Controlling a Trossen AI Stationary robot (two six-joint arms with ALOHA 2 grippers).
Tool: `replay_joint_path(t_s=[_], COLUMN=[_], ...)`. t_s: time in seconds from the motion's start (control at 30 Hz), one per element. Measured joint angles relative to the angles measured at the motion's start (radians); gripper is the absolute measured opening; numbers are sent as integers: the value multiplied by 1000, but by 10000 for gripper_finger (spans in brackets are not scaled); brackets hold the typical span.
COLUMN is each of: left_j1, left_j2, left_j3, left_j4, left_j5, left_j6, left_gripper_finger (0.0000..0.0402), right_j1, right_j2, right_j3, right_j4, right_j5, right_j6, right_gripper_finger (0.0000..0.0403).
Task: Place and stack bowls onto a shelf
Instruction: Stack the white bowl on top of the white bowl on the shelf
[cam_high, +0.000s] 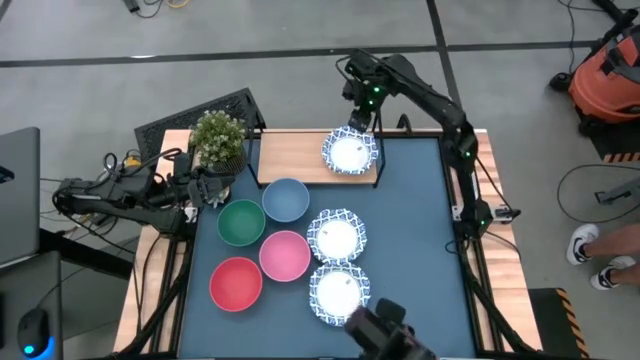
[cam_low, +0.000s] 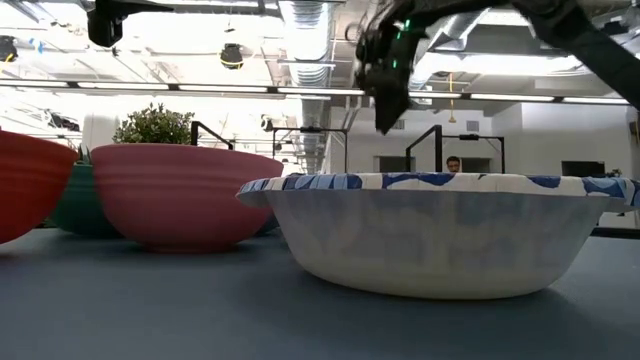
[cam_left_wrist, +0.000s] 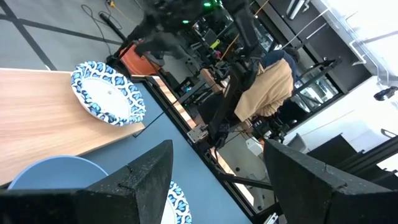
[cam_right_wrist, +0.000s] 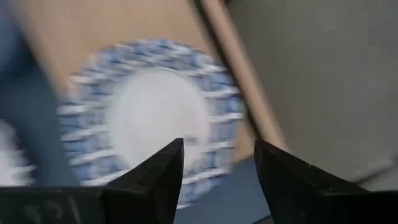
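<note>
A light-wood shelf (cam_high: 295, 160) stands at the far edge of the blue mat. A white bowl with a blue pattern (cam_high: 350, 152) rests on the shelf's right end; it also shows in the right wrist view (cam_right_wrist: 149, 118) and the left wrist view (cam_left_wrist: 107, 93). My right gripper (cam_high: 362, 112) hovers over that bowl's far side, open and empty (cam_right_wrist: 217, 168). On the mat sit a blue bowl (cam_high: 286, 199), a green bowl (cam_high: 241, 222), a pink bowl (cam_high: 285, 255), a red bowl (cam_high: 236, 284) and two patterned bowls (cam_high: 337, 236) (cam_high: 338, 292). My left gripper (cam_high: 205, 185) waits open by the mat's left edge (cam_left_wrist: 217, 180).
A potted plant (cam_high: 218, 138) stands at the shelf's left end, right by my left gripper. A black wire rack (cam_high: 200, 115) lies behind it. A camera mount (cam_high: 385, 335) sits at the near edge. Bare mat (cam_high: 420, 230) lies on the right. A person (cam_low: 455, 163) shows far behind.
</note>
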Motion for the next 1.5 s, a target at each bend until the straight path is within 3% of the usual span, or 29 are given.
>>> replay_joint_path(t_s=[0.27,0.43,0.67,0.9,1.2,1.5], left_j1=[0,0,0,0,0,0], left_j2=[0,0,0,0,0,0], left_j3=[0,0,0,0,0,0], left_j4=[0,0,0,-1,-27,-48], left_j5=[0,0,0,0,0,1], left_j6=[0,0,0,0,-21,-55], left_gripper_finger=[235,235,235,235,235,235], right_j1=[136,269,500,680,746,751], right_j2=[-168,-324,-540,-689,-676,-537], right_j3=[-17,-103,-443,-897,-1287,-1345], right_j4=[-121,-123,-110,165,748,859], right_j5=[2,34,268,291,124,39], right_j6=[369,469,826,1201,1397,1409], right_gripper_finger=[224,224,224,224,224,224])
